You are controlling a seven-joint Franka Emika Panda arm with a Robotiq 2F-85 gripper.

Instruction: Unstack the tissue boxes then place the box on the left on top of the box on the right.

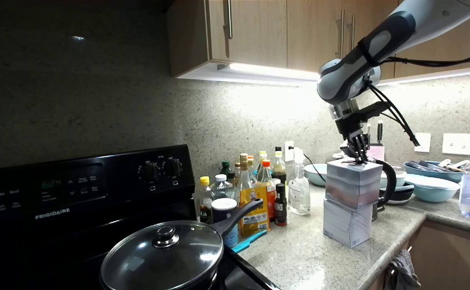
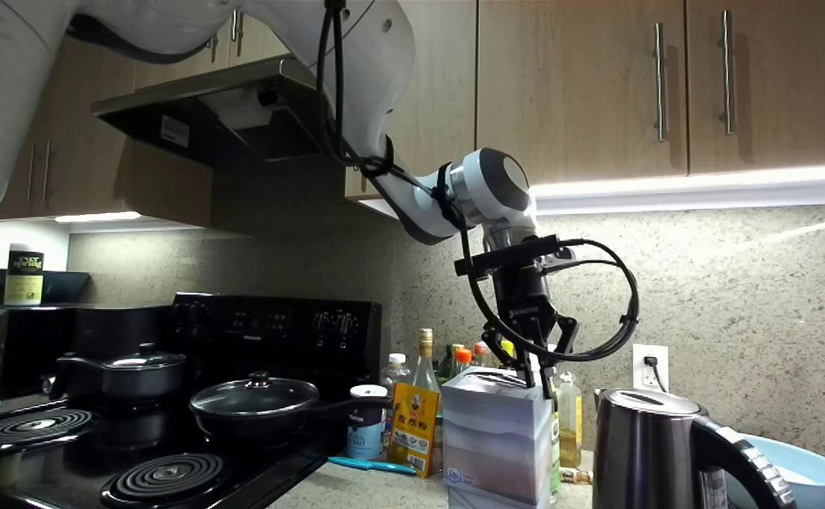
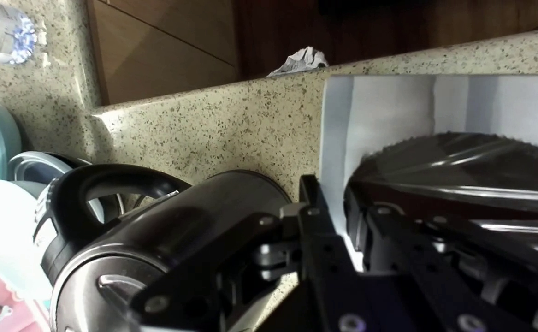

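- Our gripper (image 2: 538, 387) straddles the upper tissue box's top rim!
- That box sits on the lower tissue box (image 1: 345, 225), near the countertop (image 1: 291, 253) edge.
- Kettle (image 2: 635, 452) just beside; we see countertop stretching toward the stove (image 1: 118, 177).

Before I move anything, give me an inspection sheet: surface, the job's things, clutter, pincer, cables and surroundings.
Surface: speckled countertop, light glinting on it.
Job's things: upper tissue box stacked on lower tissue box.
Clutter: kettle close beside the boxes; bottles and bowls nearby.
Pincer: straddles the upper tissue box's top edge; whether clamped, cannot tell.
Cables: black cables loop out beside the pincer.
Surroundings: stove with lidded pans; wall cabinets overhead.
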